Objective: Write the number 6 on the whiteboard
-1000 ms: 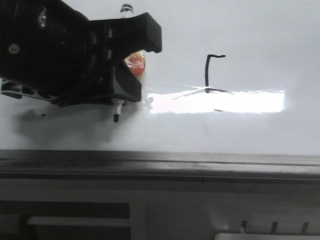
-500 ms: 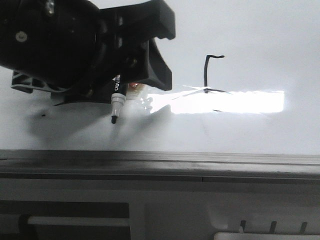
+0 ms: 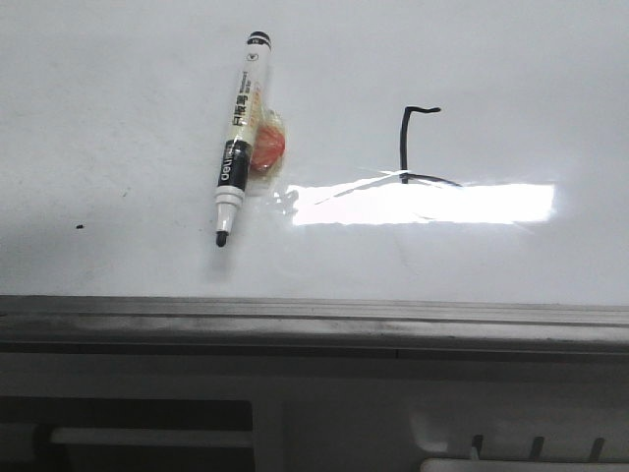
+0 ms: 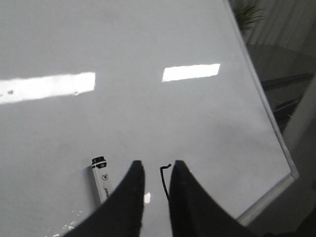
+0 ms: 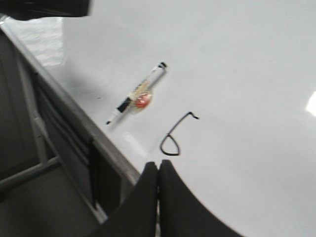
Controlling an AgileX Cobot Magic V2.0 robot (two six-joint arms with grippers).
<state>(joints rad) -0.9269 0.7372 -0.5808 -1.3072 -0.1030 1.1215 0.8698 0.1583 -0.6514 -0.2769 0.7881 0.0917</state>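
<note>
The number 6 [image 3: 406, 143] is a thin black line on the whiteboard [image 3: 472, 69]: a hook atop a vertical stroke, its loop washed out by glare. It also shows in the right wrist view [image 5: 174, 138] with its loop, and in the left wrist view [image 4: 164, 180]. A black-and-white marker [image 3: 239, 133] with an orange blob taped to it lies uncapped on the board, left of the 6; it shows in both wrist views [image 4: 101, 180] [image 5: 137, 94]. My left gripper [image 4: 155, 165] is open and empty above the board. My right gripper [image 5: 158, 165] is shut and empty near the board's front edge.
The grey metal frame edge [image 3: 314, 320] runs along the board's near side, with a lower shelf below it. A small dark speck [image 3: 80, 227] sits at the board's left. A bright glare strip [image 3: 423, 204] lies across the 6's base.
The left gripper let go of the marker and drew back out of the front view. The marker now lies flat on the board.
</note>
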